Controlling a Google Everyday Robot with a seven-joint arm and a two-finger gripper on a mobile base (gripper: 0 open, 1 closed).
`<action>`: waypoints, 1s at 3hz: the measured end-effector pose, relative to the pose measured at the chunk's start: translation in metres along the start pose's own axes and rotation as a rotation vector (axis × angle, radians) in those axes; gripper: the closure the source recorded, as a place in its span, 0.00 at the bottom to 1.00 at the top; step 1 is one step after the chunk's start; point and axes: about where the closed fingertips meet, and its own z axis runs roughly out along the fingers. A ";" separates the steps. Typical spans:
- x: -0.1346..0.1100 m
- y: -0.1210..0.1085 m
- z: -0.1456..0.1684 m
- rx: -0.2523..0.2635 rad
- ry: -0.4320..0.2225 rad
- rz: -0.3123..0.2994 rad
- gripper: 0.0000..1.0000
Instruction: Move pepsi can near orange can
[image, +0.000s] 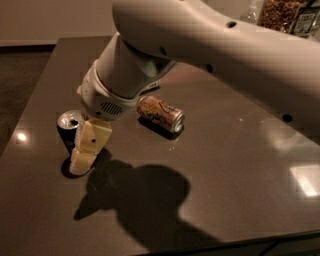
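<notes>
We find the arm sloping down, gripper (83, 154) at the pepsi can's (69, 121) front; its grip we cannot tell

The pepsi can (67, 126) stands upright near the left edge of the table (240, 190), with the gripper (82, 150) down just beside it at its front right. The orange can (161, 114) lies on its side further right, apart from both.

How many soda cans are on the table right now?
2. The pepsi can stands at the left, partly hidden behind the gripper; the orange can lies on its side to its right. The arm could hide more.
</notes>
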 end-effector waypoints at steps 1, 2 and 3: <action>0.004 -0.008 0.011 -0.015 -0.005 0.008 0.00; 0.009 -0.014 0.016 -0.030 -0.012 0.023 0.18; 0.007 -0.016 0.015 -0.040 -0.029 0.025 0.41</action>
